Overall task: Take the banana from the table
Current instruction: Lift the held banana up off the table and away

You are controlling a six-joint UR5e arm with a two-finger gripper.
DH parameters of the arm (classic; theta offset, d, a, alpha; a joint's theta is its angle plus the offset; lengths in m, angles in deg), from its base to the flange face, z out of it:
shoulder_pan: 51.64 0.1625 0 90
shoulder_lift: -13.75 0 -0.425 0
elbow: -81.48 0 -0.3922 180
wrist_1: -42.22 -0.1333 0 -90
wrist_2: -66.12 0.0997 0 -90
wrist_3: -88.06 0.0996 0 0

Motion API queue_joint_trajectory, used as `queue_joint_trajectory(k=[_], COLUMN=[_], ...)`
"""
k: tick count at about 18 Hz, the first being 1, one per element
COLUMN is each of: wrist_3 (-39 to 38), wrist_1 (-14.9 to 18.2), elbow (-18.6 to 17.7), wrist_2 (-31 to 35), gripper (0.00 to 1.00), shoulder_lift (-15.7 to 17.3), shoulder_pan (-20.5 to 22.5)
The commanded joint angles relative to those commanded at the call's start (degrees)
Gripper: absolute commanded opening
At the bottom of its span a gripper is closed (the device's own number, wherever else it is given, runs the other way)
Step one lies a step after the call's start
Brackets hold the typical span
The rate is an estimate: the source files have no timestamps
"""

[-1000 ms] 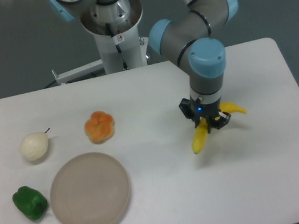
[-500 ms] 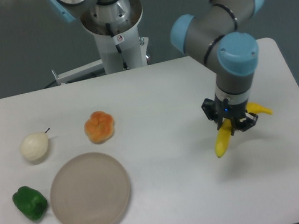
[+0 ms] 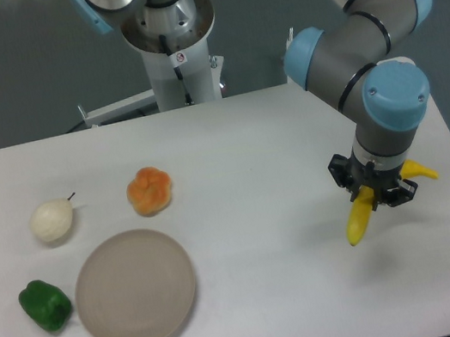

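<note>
Clearly the banana [image 3: 361, 216] is off the table [image 3: 227, 133] already, clamped near its mid-length by the gripper [image 3: 377, 192], w/ one end drooping down-left and the other poking out to the right behind the fingers. Grabbing near the middle makes sense: weight is roughly balanced either side, so a curved, slick, plastic-looking piece is less likely to swing or pivot out. The jaws are narrow, closed on the fruit; the exact finger contact is too small to make out. A faint shadow on the tabletop below the low tip suggests the tip hangs clear of the surface, though by how much can't be judged.

The arm comes down nearly vertical over the right side of the table, wrist pointing straight down, which suits a top grasp.

Other items sit well apart on the left, so no clutter near the lift: an orange fruit [image 3: 150, 190], a pear [image 3: 51, 221], a green pepper [image 3: 45, 306] and a plate [image 3: 136, 290]. Pick looks essentially done; main risk is slip if the grip is light.
</note>
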Motion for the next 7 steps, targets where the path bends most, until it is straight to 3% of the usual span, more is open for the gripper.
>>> queue_joint_trajectory(k=[7], wrist_3=[1.4], wrist_1=[0.0], elbow=[1.0], wrist_2=[0.1], gripper=[0.0], shoulder_lift=[-0.8], shoulder_pan=[0.4])
